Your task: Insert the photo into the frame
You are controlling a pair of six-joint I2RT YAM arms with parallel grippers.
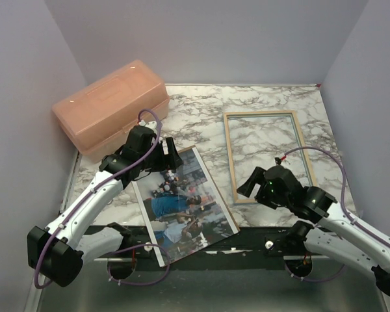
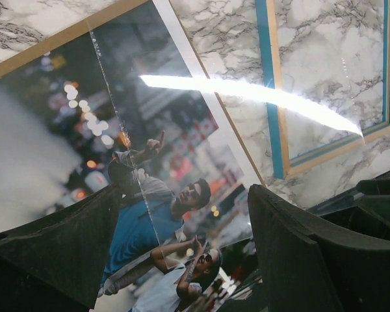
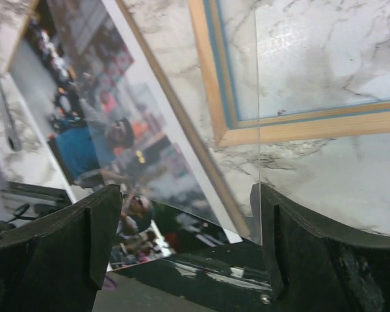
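The photo lies face up and skewed on the marble table, left of centre, on a brown board whose edge shows round it. It also shows in the left wrist view and the right wrist view. The frame lies to its right, pale wood up, with a blue inner edge. A clear sheet's edge crosses the frame's near corner and the photo. My left gripper is open and empty above the photo's far end. My right gripper is open and empty by the frame's near left corner.
A translucent pink box stands at the back left. A black strip runs along the table's near edge under the photo's lower corner. Grey walls close in the left, back and right.
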